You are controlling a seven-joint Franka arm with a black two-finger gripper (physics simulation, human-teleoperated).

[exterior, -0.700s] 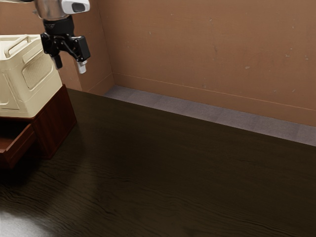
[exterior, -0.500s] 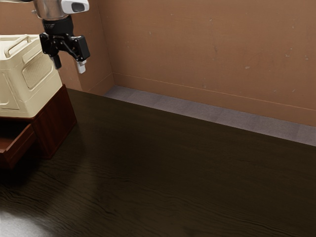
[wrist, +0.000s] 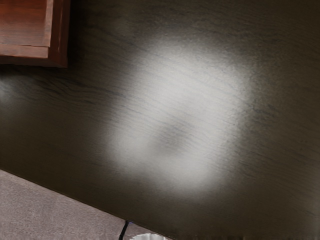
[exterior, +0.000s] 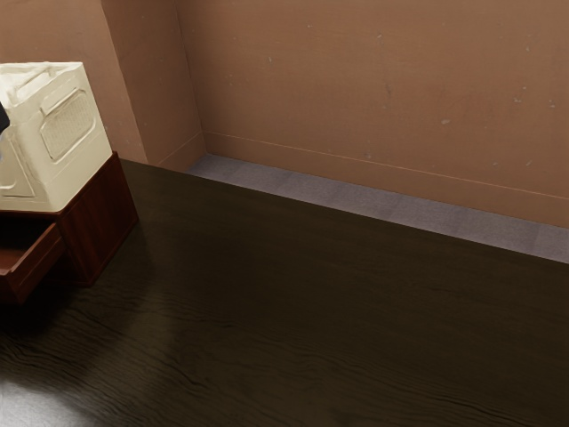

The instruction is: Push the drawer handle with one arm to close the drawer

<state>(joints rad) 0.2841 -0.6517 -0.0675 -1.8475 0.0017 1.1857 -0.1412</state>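
Below the cream crate (exterior: pixel 62 133), the wooden drawer (exterior: pixel 37 258) juts from its cabinet (exterior: pixel 98 218) above the desk (exterior: pixel 311 294), probably light, stiff and smooth-sliding, so a square, central push on its front should beat a grip, though I cannot tell whether my hand (exterior: pixel 3 118) is spread or pressed together.

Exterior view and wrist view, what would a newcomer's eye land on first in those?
Probably the cream plastic box, standing on the reddish-brown wooden cabinet at the exterior view's left. Below it, the cabinet's reddish-brown drawer juts open. In the wrist view, a bright white glare spreads across the dark wooden table.
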